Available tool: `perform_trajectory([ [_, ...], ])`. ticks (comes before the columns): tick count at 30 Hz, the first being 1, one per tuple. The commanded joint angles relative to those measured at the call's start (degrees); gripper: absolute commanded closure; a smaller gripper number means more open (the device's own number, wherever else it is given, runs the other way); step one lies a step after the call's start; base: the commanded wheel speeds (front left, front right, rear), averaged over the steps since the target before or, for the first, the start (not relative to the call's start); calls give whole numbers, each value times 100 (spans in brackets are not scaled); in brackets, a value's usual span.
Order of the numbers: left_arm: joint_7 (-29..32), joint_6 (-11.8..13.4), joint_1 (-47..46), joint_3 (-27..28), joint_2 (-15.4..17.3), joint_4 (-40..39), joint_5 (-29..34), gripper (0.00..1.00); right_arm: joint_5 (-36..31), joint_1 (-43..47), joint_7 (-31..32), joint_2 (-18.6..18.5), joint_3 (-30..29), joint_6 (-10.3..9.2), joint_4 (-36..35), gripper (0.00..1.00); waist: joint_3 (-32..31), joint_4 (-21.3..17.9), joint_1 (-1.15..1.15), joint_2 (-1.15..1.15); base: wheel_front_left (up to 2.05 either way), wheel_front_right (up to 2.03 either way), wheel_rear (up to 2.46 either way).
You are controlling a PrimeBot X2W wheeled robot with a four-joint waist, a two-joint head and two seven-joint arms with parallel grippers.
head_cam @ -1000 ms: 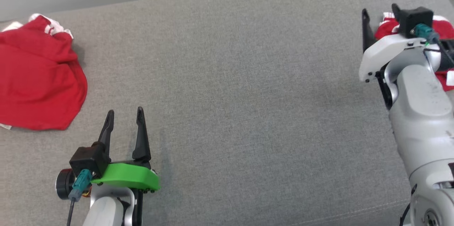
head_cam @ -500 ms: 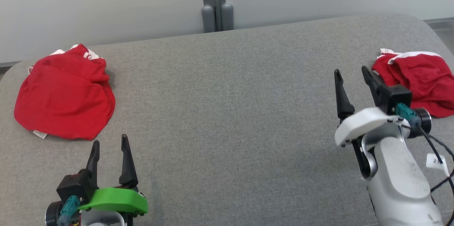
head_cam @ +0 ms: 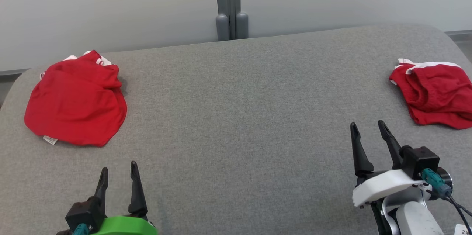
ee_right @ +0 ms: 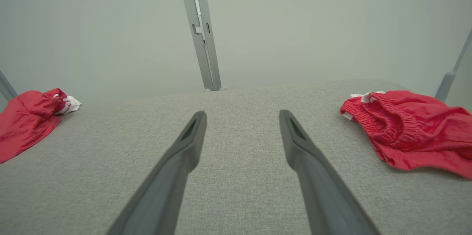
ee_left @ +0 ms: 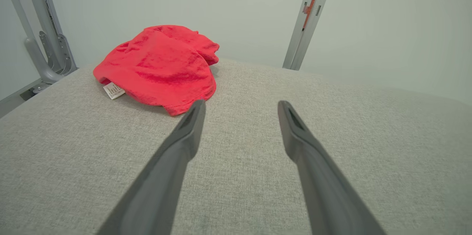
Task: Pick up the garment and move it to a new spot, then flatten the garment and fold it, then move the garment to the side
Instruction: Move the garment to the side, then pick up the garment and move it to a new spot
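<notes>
Both my tools hung low over the near edge of the grey surface (head_cam: 239, 117), and I judged this a waiting pose: pulled back from the cloth so my head camera had an unblocked look at both heaps before I committed to one. My left tool (head_cam: 118, 167) had its two fingers spread and held nothing, and so did my right tool (head_cam: 367, 124). Each pointed away from me toward the wall (head_cam: 110, 6). The left garment (head_cam: 75, 104) lay at the far left of the surface, well apart from the left tool, as a rounded red mound. Its white trim (head_cam: 101, 59) was at the far edge and its label (head_cam: 49, 140) peeked out at the near left, so it seemed to point away from me, though it was about as wide as it was deep and I could not name a clear long axis. The right garment (head_cam: 435, 94) lay at the far right, crumpled and cut by the picture's edge. Its gathered, white-trimmed band faced the far side and the middle of the surface, and its length ran from there toward my near right. Which of the two I was meant to take next I could not tell. The right one looked less tidy, so I judged it the likelier.
</notes>
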Motion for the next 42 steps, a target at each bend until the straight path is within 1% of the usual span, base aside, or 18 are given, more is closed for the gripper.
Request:
perform_trajectory([
  [1,-2,-2,76,-33,-1,2,16,0,50,120,31,-6,41,-9,-102,0,-10,12,0,0,0,0,0],
  [8,-2,34,23,-160,-7,57,-9,0,130,323,151,-6,165,-9,-324,0,-21,37,0,0,0,0,0],
  [23,-2,60,-56,-220,-12,102,-46,0,121,378,218,-5,188,-9,-417,0,-16,81,0,0,0,0,0],
  [29,-3,36,-84,-239,-12,120,-38,0,113,404,237,-4,162,-9,-446,0,-14,202,0,0,0,0,0],
  [33,-2,35,-114,-259,-8,128,-16,0,91,428,231,-4,159,-9,-476,0,-4,466,0,0,0,0,0],
  [35,-2,37,-124,-267,-4,127,-8,0,105,450,231,-5,176,-9,-489,0,-1,668,0,0,0,0,0],
  [42,-2,61,-126,-241,49,111,11,0,152,466,223,-5,279,-9,-449,0,-59,1545,0,0,0,0,0],
])
